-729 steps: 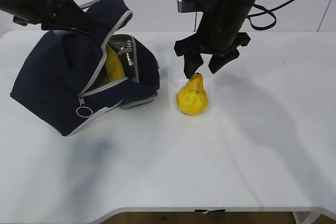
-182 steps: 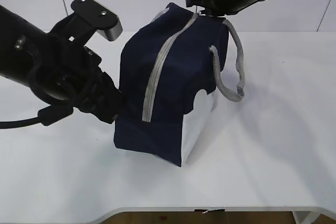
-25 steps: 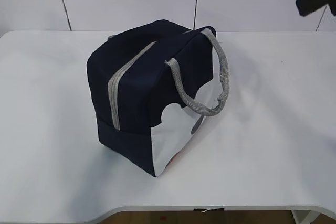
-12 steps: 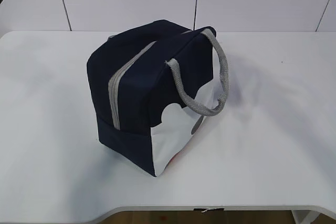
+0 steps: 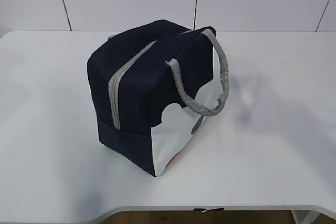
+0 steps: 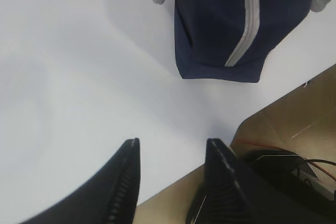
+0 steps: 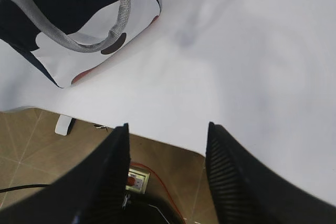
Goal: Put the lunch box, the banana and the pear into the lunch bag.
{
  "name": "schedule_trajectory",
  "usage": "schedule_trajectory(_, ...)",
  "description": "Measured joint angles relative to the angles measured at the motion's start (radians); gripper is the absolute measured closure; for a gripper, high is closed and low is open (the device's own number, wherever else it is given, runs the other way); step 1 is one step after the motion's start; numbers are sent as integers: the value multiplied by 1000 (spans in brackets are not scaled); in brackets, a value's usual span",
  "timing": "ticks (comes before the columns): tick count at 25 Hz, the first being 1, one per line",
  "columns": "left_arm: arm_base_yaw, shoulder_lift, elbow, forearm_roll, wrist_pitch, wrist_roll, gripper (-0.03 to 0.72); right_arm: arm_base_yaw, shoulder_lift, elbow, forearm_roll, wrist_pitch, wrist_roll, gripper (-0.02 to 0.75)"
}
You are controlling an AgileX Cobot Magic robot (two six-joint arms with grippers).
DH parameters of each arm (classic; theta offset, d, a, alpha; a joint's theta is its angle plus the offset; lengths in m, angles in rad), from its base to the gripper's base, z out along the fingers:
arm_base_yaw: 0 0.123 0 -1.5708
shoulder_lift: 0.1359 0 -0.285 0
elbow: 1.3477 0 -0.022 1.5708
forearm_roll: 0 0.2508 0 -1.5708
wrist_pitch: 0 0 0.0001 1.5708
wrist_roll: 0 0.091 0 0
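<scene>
Your lunch bag point(image 5: 144, 98) stands upright near the middle of the white table point(image 5: 273, 145), zipped shut: the grey zipper point(image 5: 126, 74) runs closed over the top and down the near end face. One grey rope-like handle point(image 5: 207, 85) droops over the side with the white scalloped panel point(image 5: 181, 129). That panel shows a dark dot and a bit of red near its lower edge. You cannot see the lunch box, banana or pear in any view; with the bag closed, what it contains cannot be told.

Neither arm shows in the exterior view.

Left wrist view: your left gripper point(image 6: 170, 174) hangs high over the table's edge, well apart from the bag point(image 6: 236, 19). Its two dark ribbed fingers point(image 6: 123, 182) stand partly spread, with nothing between them, only table surface and floor behind.

Right wrist view: your right gripper point(image 7: 167, 169) sits likewise raised above the table's edge, fingers point(image 7: 226, 171) parted to a moderate gap and holding nothing. The bag's white panel point(image 7: 89, 45) and handle point(image 7: 100, 24) lie at the upper left, well clear of the fingers. Brown floor and some cabling show below the table edge in both wrist views.
</scene>
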Motion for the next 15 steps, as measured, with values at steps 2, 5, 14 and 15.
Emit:
schedule_trajectory(2, 0, -53, 32, 0, 0, 0, 385, 0, -57, 22, 0, 0, 0, 352)
schedule_trajectory(5, 0, -130, 82, 0, 1, 0, 391, 0, -131, 56, 0, 4, 0, 352)
schedule_trajectory(14, 0, -395, 191, 2, 7, 0, 410, 0, -361, 188, 10, 6, -2, 352)
schedule_trajectory(15, 0, -423, 202, 2, 9, 0, 410, 0, -382, 206, 10, 9, -2, 352)
